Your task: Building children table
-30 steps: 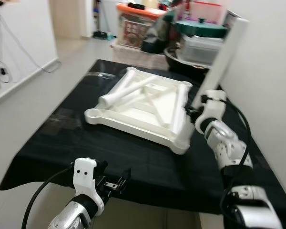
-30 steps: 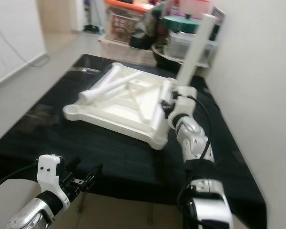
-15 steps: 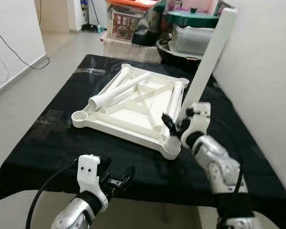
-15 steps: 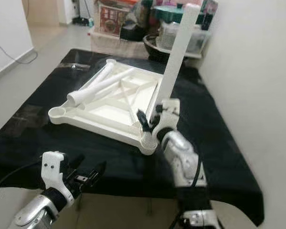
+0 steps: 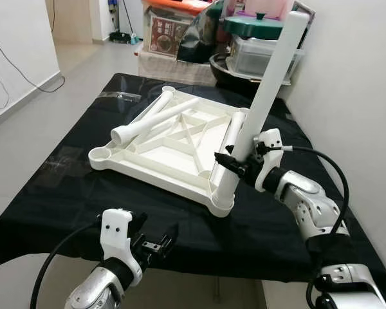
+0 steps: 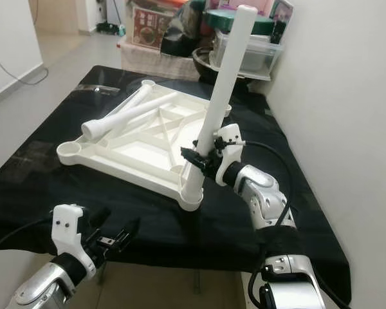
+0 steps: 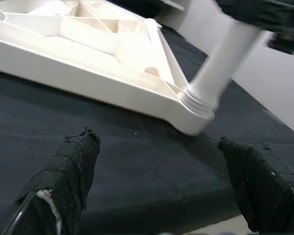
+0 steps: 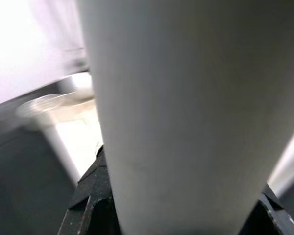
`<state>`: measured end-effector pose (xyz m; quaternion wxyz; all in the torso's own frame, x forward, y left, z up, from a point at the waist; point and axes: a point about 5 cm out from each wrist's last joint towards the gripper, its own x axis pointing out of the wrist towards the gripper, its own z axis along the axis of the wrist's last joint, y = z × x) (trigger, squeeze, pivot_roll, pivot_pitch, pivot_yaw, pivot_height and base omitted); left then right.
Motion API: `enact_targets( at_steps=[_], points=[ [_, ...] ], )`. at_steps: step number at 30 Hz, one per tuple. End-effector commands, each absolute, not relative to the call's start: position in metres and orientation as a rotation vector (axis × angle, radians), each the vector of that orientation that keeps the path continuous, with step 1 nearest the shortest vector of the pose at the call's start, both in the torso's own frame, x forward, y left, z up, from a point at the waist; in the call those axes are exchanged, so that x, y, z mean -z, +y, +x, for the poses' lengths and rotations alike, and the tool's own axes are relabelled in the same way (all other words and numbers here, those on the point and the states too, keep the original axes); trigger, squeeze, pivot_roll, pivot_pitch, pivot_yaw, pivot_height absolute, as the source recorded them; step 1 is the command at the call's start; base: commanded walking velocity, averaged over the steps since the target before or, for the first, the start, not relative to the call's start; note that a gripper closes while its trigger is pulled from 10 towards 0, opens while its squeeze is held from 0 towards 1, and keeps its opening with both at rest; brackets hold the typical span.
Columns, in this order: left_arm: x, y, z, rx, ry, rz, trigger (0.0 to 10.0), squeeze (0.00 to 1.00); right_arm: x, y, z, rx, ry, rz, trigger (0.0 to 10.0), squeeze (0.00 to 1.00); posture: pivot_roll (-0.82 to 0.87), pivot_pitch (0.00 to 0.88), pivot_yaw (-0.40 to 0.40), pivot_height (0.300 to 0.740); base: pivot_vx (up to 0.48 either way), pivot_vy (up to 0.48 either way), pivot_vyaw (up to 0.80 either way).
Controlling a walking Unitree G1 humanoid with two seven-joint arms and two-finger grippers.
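Eye views: white table leg (image 5: 264,102) tilted, foot in near corner socket of upturned tabletop (image 5: 161,148) on black cloth (image 5: 64,187), clamped by right gripper (image 5: 235,164); left gripper (image 5: 156,243) low, near cloth's front edge. L wrist: fingers (image 7: 68,166) spread wide, nothing between. R wrist: leg close up betw. fingers.

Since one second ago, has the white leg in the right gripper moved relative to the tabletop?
Yes. The leg, held by the right gripper, was already at the near corner; its foot now sits in the near corner socket of the tabletop.

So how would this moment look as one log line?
right hand: shut on table leg | leg foot: in tabletop corner socket | left hand: open, idle
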<state>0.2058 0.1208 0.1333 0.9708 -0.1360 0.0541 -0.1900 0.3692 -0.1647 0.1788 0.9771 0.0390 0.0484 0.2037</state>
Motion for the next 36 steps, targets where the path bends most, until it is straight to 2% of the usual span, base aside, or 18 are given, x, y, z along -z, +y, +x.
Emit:
enact_targets(
  at_steps=[1,3,6,7,10,11,15,16,23,24,25,26,27,30,32,33,34,36],
  points=[
    [-0.132,0.119,0.203,0.388,0.124,-0.283,10.0,0.00,-0.147,-0.210,0.364,0.124,0.250,0.098,0.0,0.00,0.17,0.000,-0.171,0.740,0.000,0.000,0.00],
    [-0.132,0.118,0.201,0.390,0.127,-0.288,10.0,0.00,-0.141,-0.219,0.349,0.368,0.260,0.129,0.0,0.00,0.17,0.000,-0.167,0.740,0.000,0.000,0.00],
    [-0.132,0.119,0.201,0.384,0.132,-0.293,10.0,0.00,-0.147,-0.193,0.334,0.293,0.200,0.087,0.5,0.00,0.16,0.000,-0.162,0.740,0.000,0.000,0.00],
    [-0.131,0.118,0.201,0.388,0.134,-0.297,10.0,0.00,-0.158,-0.168,0.331,0.143,0.114,0.078,10.0,0.00,0.14,0.000,-0.146,0.740,0.000,0.000,0.00],
    [-0.131,0.118,0.202,0.391,0.135,-0.301,10.0,0.00,-0.166,-0.151,0.328,0.032,0.048,0.076,10.0,0.00,0.14,0.000,-0.146,0.740,0.000,0.000,0.00],
    [-0.130,0.117,0.202,0.403,0.140,-0.303,10.0,0.00,-0.182,-0.132,0.324,-0.168,-0.070,0.113,10.0,1.00,0.14,0.000,-0.143,0.740,0.000,0.000,0.00],
    [-0.130,0.118,0.204,0.396,0.136,-0.301,10.0,0.00,-0.195,-0.129,0.331,-0.352,-0.112,0.142,10.0,1.00,0.15,0.000,-0.147,0.740,0.000,0.000,0.00],
    [-0.130,0.119,0.205,0.397,0.133,-0.303,10.0,0.00,-0.196,-0.131,0.335,-0.431,-0.106,0.163,10.0,0.00,0.14,0.000,-0.147,0.740,0.000,0.000,0.00],
    [-0.131,0.121,0.207,0.399,0.127,-0.298,10.0,0.00,-0.181,-0.142,0.335,-0.791,-0.016,0.094,10.0,0.00,0.16,0.000,-0.162,0.740,0.000,0.000,0.00],
    [-0.131,0.121,0.207,0.396,0.125,-0.296,10.0,0.00,-0.176,-0.145,0.337,-0.804,0.013,0.062,7.6,0.00,0.17,0.000,-0.165,0.740,0.000,0.000,0.00],
    [-0.131,0.121,0.207,0.396,0.125,-0.296,10.0,0.00,-0.176,-0.145,0.337,-0.804,0.013,0.062,7.6,0.00,0.17,0.000,-0.165,0.740,0.000,0.000,0.00],
    [-0.131,0.122,0.208,0.395,0.124,-0.293,10.0,0.00,-0.171,-0.147,0.339,-0.796,0.047,0.026,2.4,0.00,0.17,0.000,-0.167,0.740,0.000,0.000,0.00],
    [-0.131,0.122,0.208,0.394,0.124,-0.292,10.0,0.00,-0.166,-0.149,0.341,-0.784,0.079,-0.007,0.0,0.00,0.17,0.000,-0.167,0.740,0.000,0.000,0.00],
    [-0.131,0.123,0.208,0.394,0.124,-0.291,10.0,0.00,-0.161,-0.150,0.344,-0.748,0.101,-0.031,0.0,0.00,0.17,0.000,-0.166,0.740,0.000,0.000,0.00],
    [-0.130,0.123,0.207,0.394,0.125,-0.290,10.0,0.00,-0.153,-0.157,0.354,-0.578,0.151,-0.029,0.0,0.00,0.17,0.000,-0.166,0.740,0.000,0.000,0.00],
    [-0.130,0.123,0.207,0.394,0.127,-0.290,10.0,0.00,-0.146,-0.168,0.363,-0.359,0.196,-0.006,0.0,0.00,0.17,0.000,-0.166,0.740,0.000,0.000,0.00],
    [-0.130,0.123,0.207,0.394,0.127,-0.290,10.0,0.00,-0.146,-0.168,0.363,-0.359,0.196,-0.006,0.0,0.00,0.17,0.000,-0.166,0.740,0.000,0.000,0.00],
    [-0.130,0.123,0.206,0.392,0.128,-0.300,10.0,0.00,-0.132,-0.198,0.362,0.135,0.266,0.106,0.0,0.00,0.17,0.000,-0.165,0.740,0.000,0.000,0.00]
  ],
)
